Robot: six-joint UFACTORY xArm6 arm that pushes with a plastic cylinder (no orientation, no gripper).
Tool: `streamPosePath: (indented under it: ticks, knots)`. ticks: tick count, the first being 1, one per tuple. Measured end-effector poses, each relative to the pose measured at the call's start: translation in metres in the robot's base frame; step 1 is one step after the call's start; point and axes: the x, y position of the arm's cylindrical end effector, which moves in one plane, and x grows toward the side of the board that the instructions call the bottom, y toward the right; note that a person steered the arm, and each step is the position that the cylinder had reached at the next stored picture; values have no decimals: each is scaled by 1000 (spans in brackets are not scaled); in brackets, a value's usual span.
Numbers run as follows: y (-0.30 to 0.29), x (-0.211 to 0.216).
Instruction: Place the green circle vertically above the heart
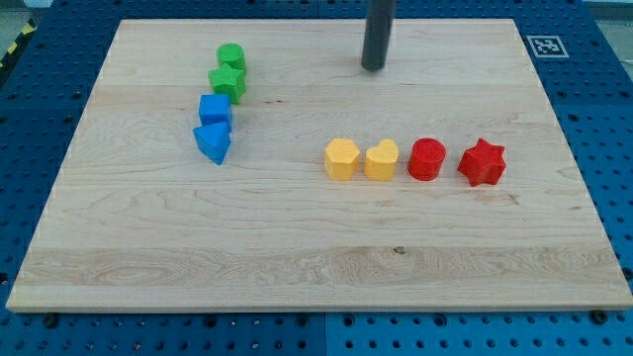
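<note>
The green circle sits near the view's top left, touching a green star just below it. The yellow heart lies right of the board's middle, in a row with other blocks. My tip rests on the board near the view's top, right of the green circle by a wide gap and above the heart, touching no block.
A blue cube and a blue triangle continue the column below the green star. A yellow hexagon sits left of the heart; a red circle and a red star sit to its right. The wooden board ends in blue pegboard all around.
</note>
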Motion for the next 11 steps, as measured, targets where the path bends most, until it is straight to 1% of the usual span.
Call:
streamPosePath:
  ticks: [1, 2, 3, 4, 5, 7, 9, 10, 11]
  knots:
    - [-77, -32]
    - [-170, -41]
    - [-241, -37]
    - [-264, -15]
    - [-260, 24]
    - [-171, 26]
    - [-56, 27]
    - [-13, 27]
    - [-46, 17]
